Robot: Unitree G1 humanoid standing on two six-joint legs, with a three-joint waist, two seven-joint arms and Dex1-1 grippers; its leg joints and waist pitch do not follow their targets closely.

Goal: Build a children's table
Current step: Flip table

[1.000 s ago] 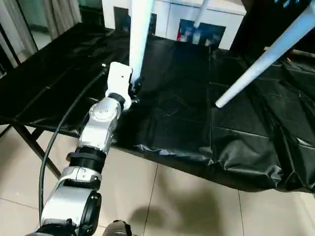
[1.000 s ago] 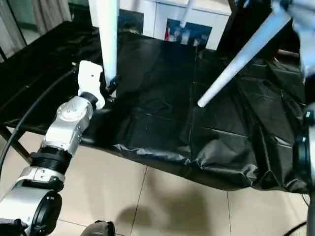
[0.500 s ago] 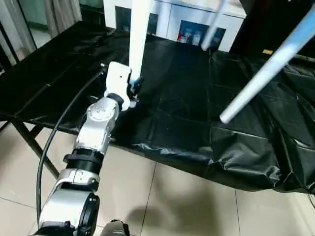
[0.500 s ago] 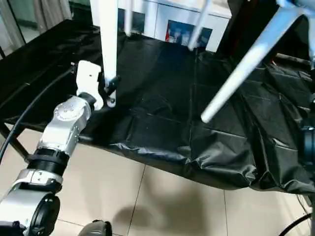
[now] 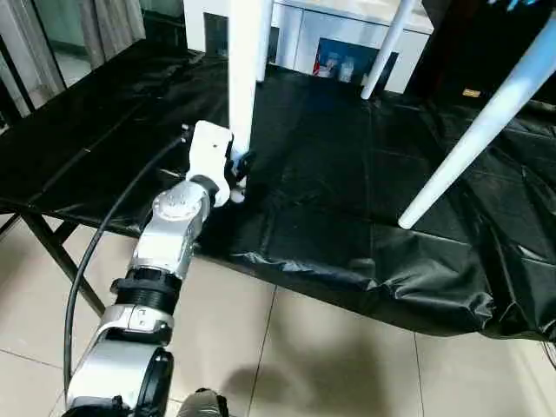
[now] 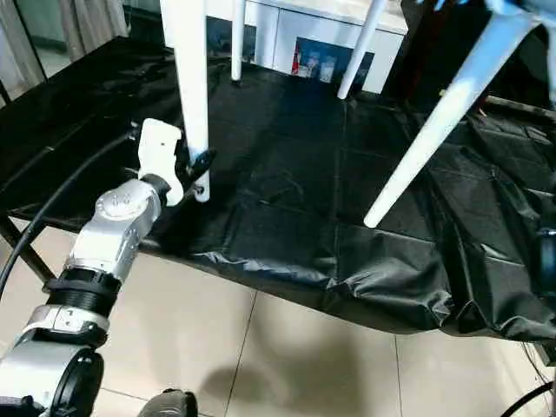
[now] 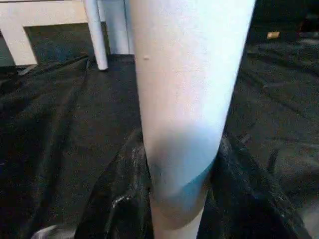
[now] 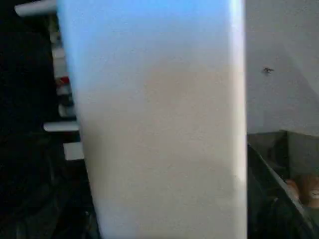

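Observation:
The children's table hangs tilted over the black cloth with its legs pointing down. My left gripper is shut on the near left leg just above its foot, which rests on the cloth. That leg stands close up in the left wrist view. The near right leg slants down, its foot a little above the cloth. A broad white part of the table lies hard against the right wrist camera, with my right gripper shut high up. Two far legs reach the cloth at the back. The top is out of view.
A black cloth covers the work table, wrinkled and hanging over its near edge. A white cabinet with glass doors stands behind it. A black cable runs along my left forearm. Tiled floor lies in front.
The table has swung more upright. The two far legs have come down onto the cloth at the back, and the near right leg has moved right and stands steeper. My left gripper keeps its hold.

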